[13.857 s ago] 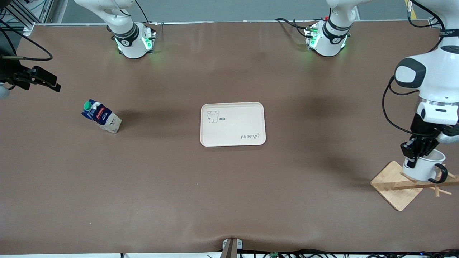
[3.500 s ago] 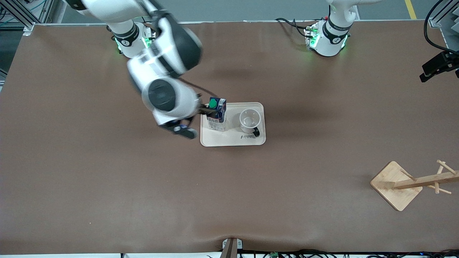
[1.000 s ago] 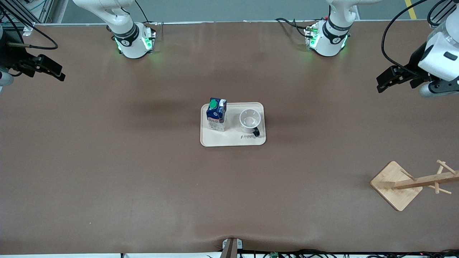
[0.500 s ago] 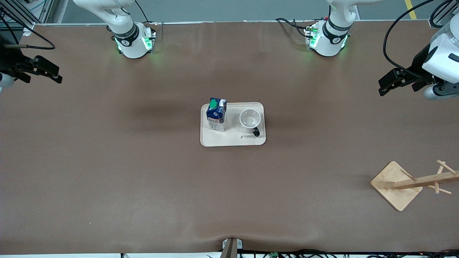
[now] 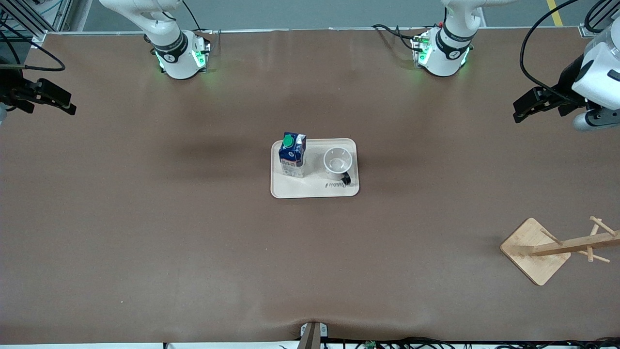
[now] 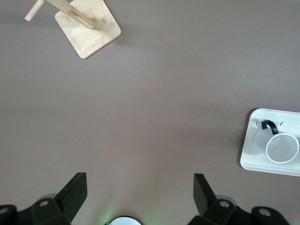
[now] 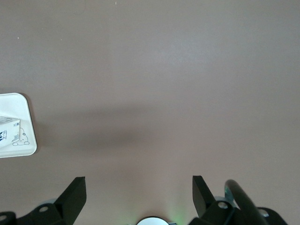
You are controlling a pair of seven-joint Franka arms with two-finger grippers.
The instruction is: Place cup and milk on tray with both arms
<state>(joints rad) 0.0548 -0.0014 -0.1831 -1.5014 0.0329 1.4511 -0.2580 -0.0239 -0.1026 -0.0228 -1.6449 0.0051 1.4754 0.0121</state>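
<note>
And there it was, job looking done: the milk carton stood upright on the cream tray at the end toward the right arm, with the white mug just beside it on the same tray, mouth up and black handle turned toward the front camera. A few seconds earlier the right arm was leaning in over the carton; now it had swung clear, and the right gripper hung over the table's edge at its own end, fingers spread wide and empty. The left gripper had drifted only slightly in the last second, parked high over its end of the table, also wide open with nothing in it. Both arms seemed simply to be waiting. The wooden mug rack sat bare near the front camera. The bear drawing was hidden by the carton in the front view, the mug's smiley face could not be seen, and each wrist view caught only a cut-off end of the tray.
</note>
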